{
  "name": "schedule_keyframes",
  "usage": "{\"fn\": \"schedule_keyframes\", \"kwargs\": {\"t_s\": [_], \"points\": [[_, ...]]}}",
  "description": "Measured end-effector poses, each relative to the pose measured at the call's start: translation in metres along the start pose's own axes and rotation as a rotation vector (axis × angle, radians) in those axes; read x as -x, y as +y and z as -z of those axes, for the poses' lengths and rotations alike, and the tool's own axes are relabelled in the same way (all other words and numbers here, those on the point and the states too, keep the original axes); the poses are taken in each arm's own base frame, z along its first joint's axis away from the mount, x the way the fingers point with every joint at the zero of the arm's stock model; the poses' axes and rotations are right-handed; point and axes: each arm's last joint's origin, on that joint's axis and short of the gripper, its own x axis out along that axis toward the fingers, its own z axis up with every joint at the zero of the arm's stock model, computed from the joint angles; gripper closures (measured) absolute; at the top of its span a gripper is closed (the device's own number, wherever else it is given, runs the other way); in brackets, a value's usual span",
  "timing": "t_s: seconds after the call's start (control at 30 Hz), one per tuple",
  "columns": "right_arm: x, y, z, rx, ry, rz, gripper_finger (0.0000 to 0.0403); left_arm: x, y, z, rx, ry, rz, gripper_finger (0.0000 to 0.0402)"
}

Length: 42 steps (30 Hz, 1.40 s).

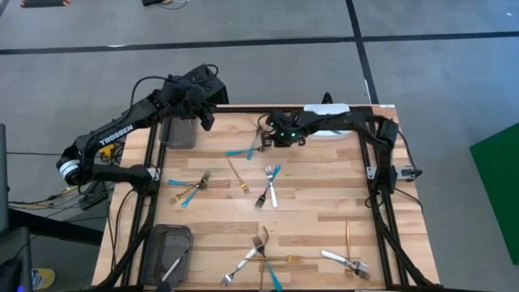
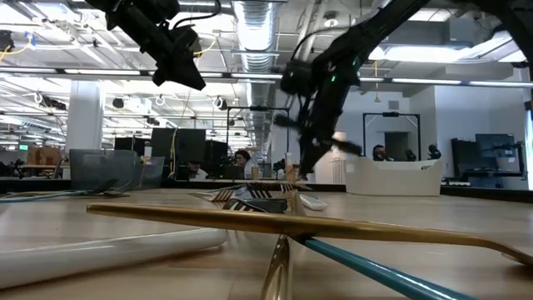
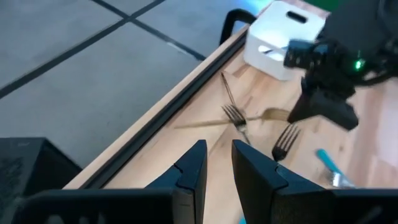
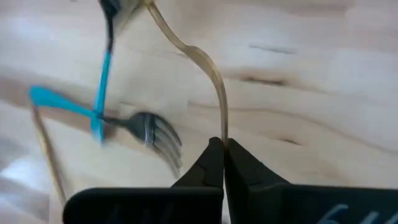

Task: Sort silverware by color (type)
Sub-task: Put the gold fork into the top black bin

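Silverware lies scattered on the wooden table [image 1: 324, 203]: blue-handled forks [image 1: 243, 152], gold ones [image 1: 238, 174] and silver ones [image 1: 345, 261]. My right gripper [image 1: 280, 138] is at the far middle, shut on a gold fork [image 4: 211, 74]. Two crossed blue-handled forks [image 4: 99, 115] lie on the wood beside it. My left gripper [image 3: 217, 165] hovers above the far left corner by a dark tray [image 1: 178, 131], slightly open, with nothing between its fingers. My right gripper pinches the tined end of the gold fork between its two fingertips. The fingers slant steeply down from above. The fork's handle stretches away from them over the wood; whether it touches the wood I cannot tell.
A white bin [image 1: 328, 109] stands at the far edge beside my right arm. A second dark tray [image 1: 166, 247] at the near left corner holds a silver utensil. Two gold forks [image 3: 233, 115] lie crossed near the far edge. More forks are heaped at the near middle [image 1: 255, 259].
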Motion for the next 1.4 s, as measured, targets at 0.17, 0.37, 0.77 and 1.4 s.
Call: {"fn": "schedule_keyframes", "kwargs": {"t_s": [0.17,0.37,0.77,1.4], "points": [[0.039,-0.003,0.012,0.165,0.04,0.043,0.0391,0.0,-0.004,0.0,0.002,-0.002,0.055,0.034],[0.086,-0.004,0.027,0.365,0.078,-0.012,0.0392,-0.002,-0.02,-0.006,-0.076,-0.064,0.172,0.034],[0.139,-0.006,0.046,0.465,0.066,-0.112,0.0393,-0.001,-0.075,-0.016,-0.216,-0.213,0.333,0.0283],[0.15,0.041,0.112,1.544,-0.469,0.269,0.0393,-0.044,-0.116,0.004,0.023,-0.003,0.489,0.0228]]}}
